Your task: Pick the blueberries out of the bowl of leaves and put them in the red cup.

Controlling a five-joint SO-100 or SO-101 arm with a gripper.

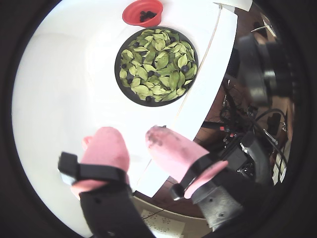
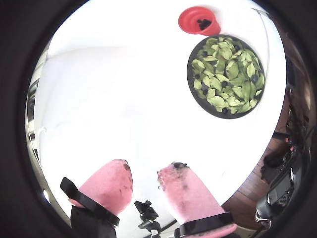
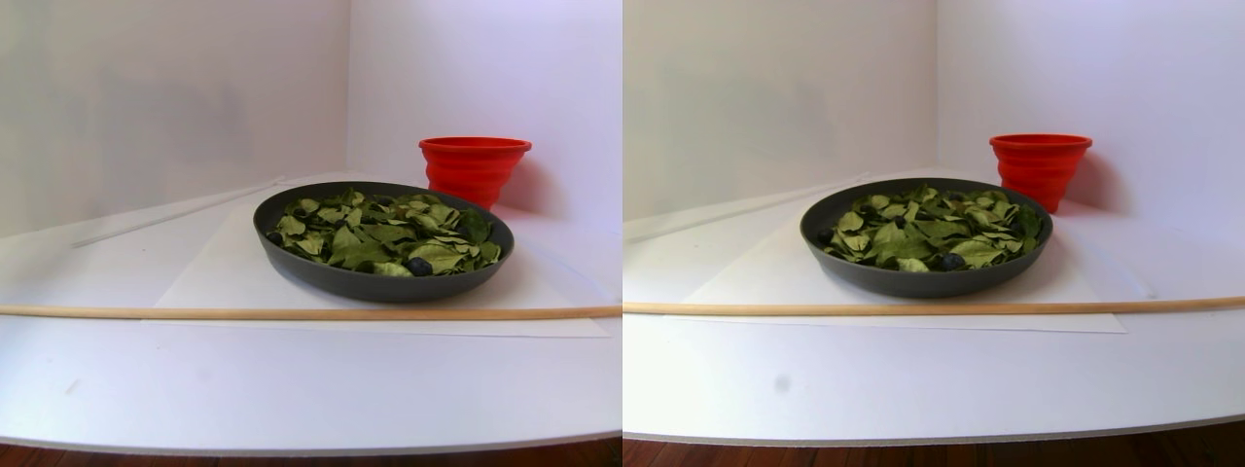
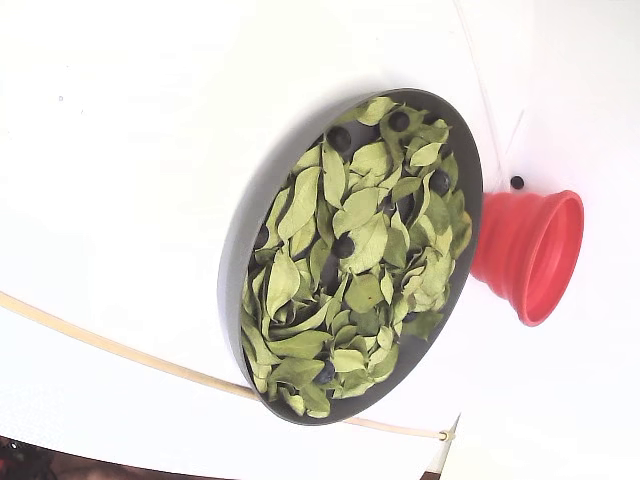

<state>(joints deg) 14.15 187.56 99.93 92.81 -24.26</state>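
The tool (image 1: 136, 133) hangs high above the white counter (image 1: 69, 79), well apart from the bowl (image 1: 120, 55). Its two pink-padded fingers (image 1: 106, 148) are spread with open space between them, and nothing is held. The other wrist view shows the same tool (image 2: 144, 168) with dark smudges on the pad tips.

The dark grey bowl sits near the counter's edge in a wrist view, where the white surface gives way to cables and dark gear beyond. It is filled with light green leaves (image 1: 158, 64), and several blueberries (image 1: 184, 68) lie scattered among them, some half covered. In the fixed view the bowl (image 4: 240, 250) shows berries near its upper rim and middle, such as one (image 4: 344, 246) in the centre, and another low in the leaf pile.

The red cup (image 1: 142, 12) stands just beside the bowl, on the side away from the tool, and dark berries lie inside it. In the stereo pair view the red cup (image 3: 474, 167) stands upright behind the bowl (image 3: 370, 280), near the white back wall. In the fixed view one small dark berry (image 4: 516, 182) lies on the counter just beside the cup's narrow base.

A thin wooden stick (image 3: 292, 312) lies across the counter in front of the bowl, not touching it.
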